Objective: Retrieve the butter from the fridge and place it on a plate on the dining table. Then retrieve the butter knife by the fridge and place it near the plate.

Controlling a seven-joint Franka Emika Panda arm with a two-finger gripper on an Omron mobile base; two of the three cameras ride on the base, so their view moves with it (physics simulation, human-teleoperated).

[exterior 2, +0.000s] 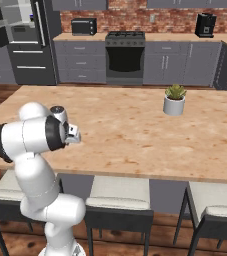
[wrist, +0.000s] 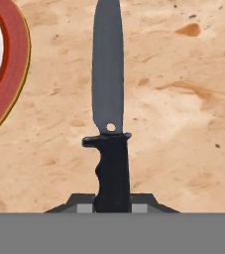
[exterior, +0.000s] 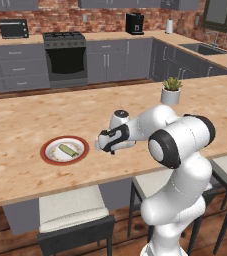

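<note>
The butter knife (wrist: pixel 109 124) is closest to the hand camera, its black handle between the closed fingers of the gripper (wrist: pixel 112 201) and its blade pointing to 12 o'clock over the dining table (wrist: pixel 183 99). The plate (wrist: pixel 7 69) lies at 10 o'clock, beside the blade. On it rests the butter (exterior: pixel 68 150). No writing is readable.

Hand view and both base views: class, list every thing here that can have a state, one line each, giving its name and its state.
butter: lying on the plate.
plate: flat on the dining table, holding the butter.
butter knife: handle between the fingertips, blade pointing away over the table beside the plate.
gripper: shut on the knife handle.
fridge: door open, white interior showing.
</note>
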